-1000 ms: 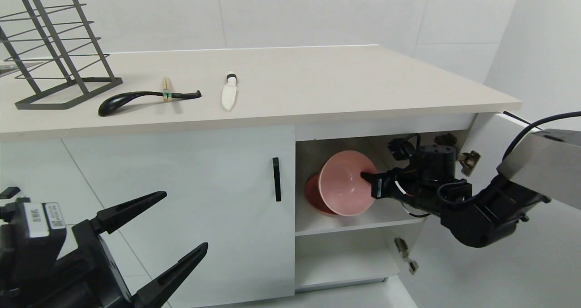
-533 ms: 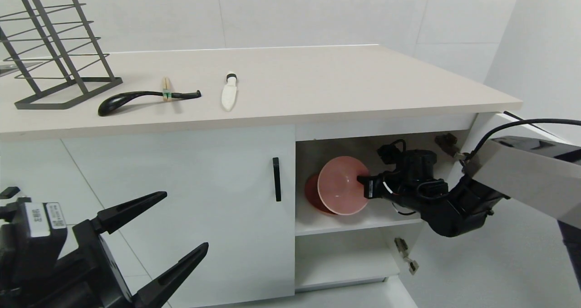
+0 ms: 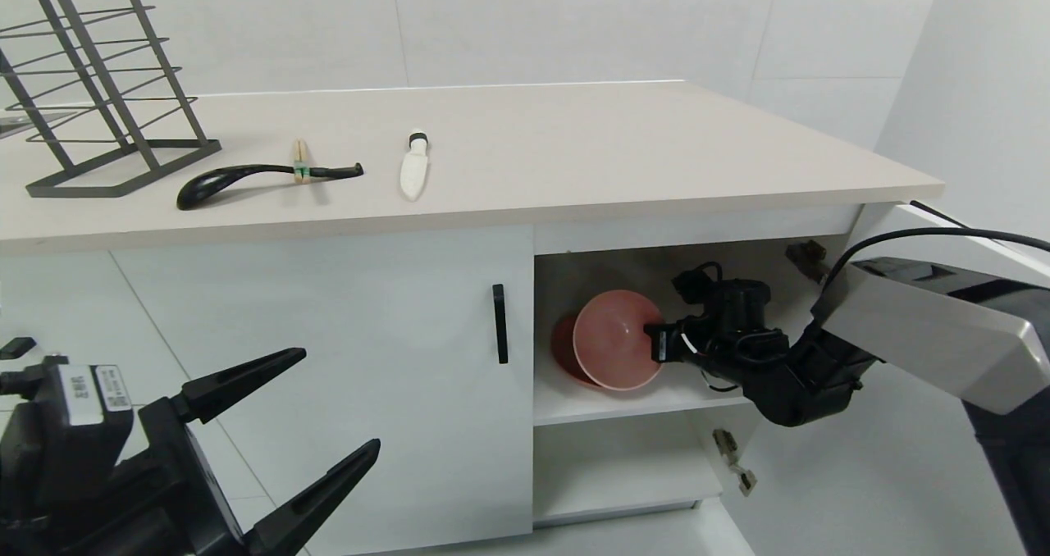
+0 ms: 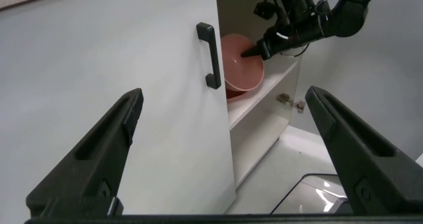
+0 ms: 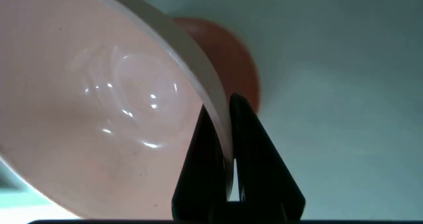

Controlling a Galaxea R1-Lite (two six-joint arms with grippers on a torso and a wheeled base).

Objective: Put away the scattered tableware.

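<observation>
right gripper: clamped on pink bowl rim | pink bowl: glossy, pale, tipped on edge, ahead of fingertips, over cabinet shelf, red bowl just behind | left gripper: spread wide, empty

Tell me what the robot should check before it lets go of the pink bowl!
1. Right gripper pinching the pink bowl by its rim: ok.
2. Bowl inside the cupboard, above the upper shelf: ok.
3. Bowl sitting level: not ok, tipped on edge.
4. Bowl resting on the shelf: cannot tell.
5. Gap to the red bowl behind: cannot tell.
6. Left gripper away from the cupboard: ok.
</observation>
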